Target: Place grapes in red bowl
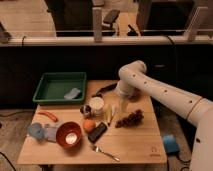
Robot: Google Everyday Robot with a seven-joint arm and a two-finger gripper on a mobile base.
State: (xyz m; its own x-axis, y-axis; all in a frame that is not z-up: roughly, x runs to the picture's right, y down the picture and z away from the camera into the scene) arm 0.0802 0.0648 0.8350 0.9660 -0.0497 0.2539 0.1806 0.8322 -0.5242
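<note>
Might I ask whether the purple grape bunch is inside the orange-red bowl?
Outside: the purple grape bunch lies on the wooden table, right of the orange-red bowl; tool close by.

Your white arm (165, 95) stretched in from the right, elbow bent high, forearm near vertical; gripper (123, 106) hung pointing straight down right under that elbow, wrist unrolled.
</note>
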